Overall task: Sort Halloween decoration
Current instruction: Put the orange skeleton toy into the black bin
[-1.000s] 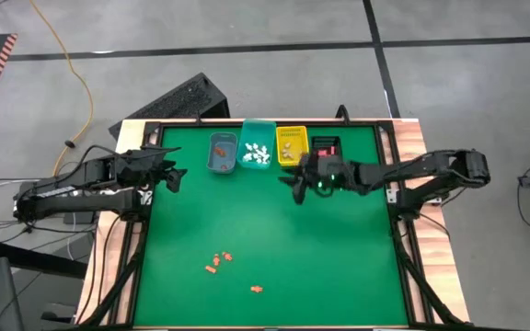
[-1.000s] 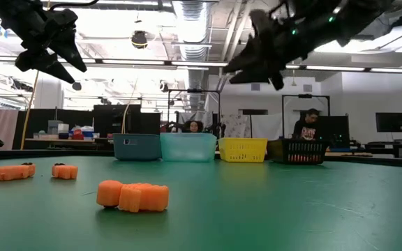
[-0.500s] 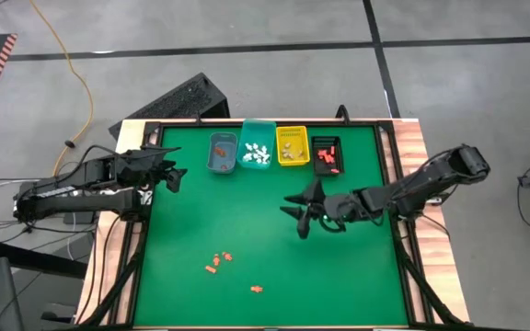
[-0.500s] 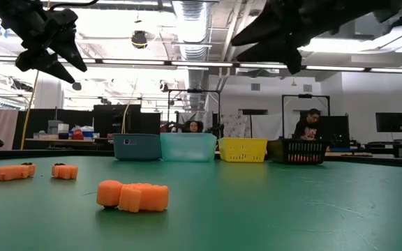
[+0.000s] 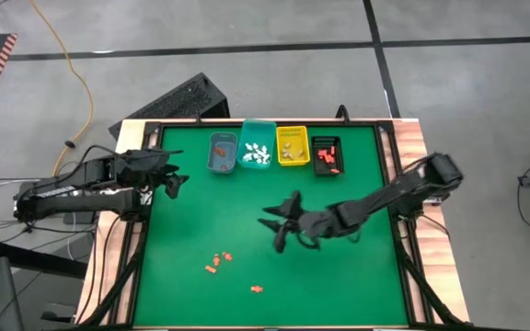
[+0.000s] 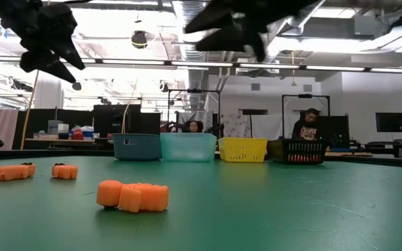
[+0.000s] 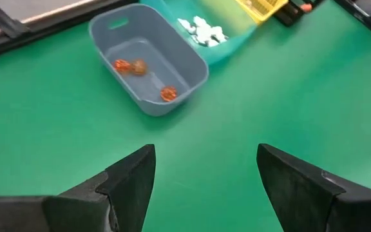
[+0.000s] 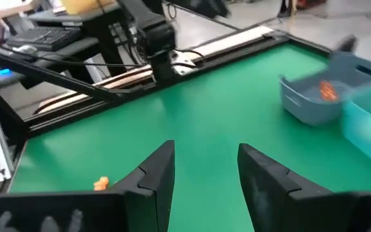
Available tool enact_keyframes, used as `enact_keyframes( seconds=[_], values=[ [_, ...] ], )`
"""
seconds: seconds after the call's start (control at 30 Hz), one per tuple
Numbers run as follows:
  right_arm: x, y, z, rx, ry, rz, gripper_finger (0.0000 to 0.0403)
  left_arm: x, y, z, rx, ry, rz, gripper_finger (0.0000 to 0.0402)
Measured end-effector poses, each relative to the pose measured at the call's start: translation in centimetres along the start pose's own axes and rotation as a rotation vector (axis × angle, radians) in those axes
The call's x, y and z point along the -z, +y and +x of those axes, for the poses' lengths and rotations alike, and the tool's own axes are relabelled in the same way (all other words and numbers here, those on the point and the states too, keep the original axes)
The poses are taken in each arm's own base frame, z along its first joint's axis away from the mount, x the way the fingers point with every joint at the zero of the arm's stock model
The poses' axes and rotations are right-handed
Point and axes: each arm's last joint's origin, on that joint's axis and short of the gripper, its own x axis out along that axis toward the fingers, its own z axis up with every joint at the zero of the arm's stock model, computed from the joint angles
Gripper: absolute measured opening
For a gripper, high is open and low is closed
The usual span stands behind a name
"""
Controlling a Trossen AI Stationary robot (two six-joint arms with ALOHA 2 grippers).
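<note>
A few small orange decoration pieces [image 5: 217,263] lie on the green mat near the table's near edge, one more piece [image 5: 257,289] farther right. In the low view the nearest piece [image 6: 132,196] rests flat on the mat. My right gripper [image 5: 274,227] is open and empty, above the mat's middle, up and right of those pieces; its wrist view shows one orange piece [image 8: 100,183] ahead. My left gripper [image 5: 175,176] hovers open near the left edge, beside the blue bin [image 7: 148,64].
Four bins stand in a row at the far edge: blue bin [image 5: 223,153] with orange pieces, teal bin [image 5: 255,146] with white pieces, yellow bin [image 5: 292,145], black bin [image 5: 327,155] with red pieces. Black rails frame the mat. People sit in the room behind.
My right gripper has swung from the bins at the far edge toward the table's near-left, across the mat's middle, toward the loose orange pieces. It has stayed open and empty. The left arm and all pieces have kept still.
</note>
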Motion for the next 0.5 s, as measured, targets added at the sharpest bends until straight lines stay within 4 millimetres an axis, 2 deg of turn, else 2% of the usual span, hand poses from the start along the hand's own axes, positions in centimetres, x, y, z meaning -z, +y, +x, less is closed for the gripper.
enact_keyframes(
  seconds=[0.17, 0.5],
  values=[
    [0.0, 2.8, 3.6, 0.010, 0.027, -0.060, 0.0164, 0.1, -0.1, 0.0, 0.049, 0.029, 0.025, 0.0261],
    [2.8, 7.6, 10.0, 0.000, 0.064, -0.075, 0.0164, 0.1, -0.2, 0.0, 0.073, 0.040, 0.098, 0.0261]
  ],
)
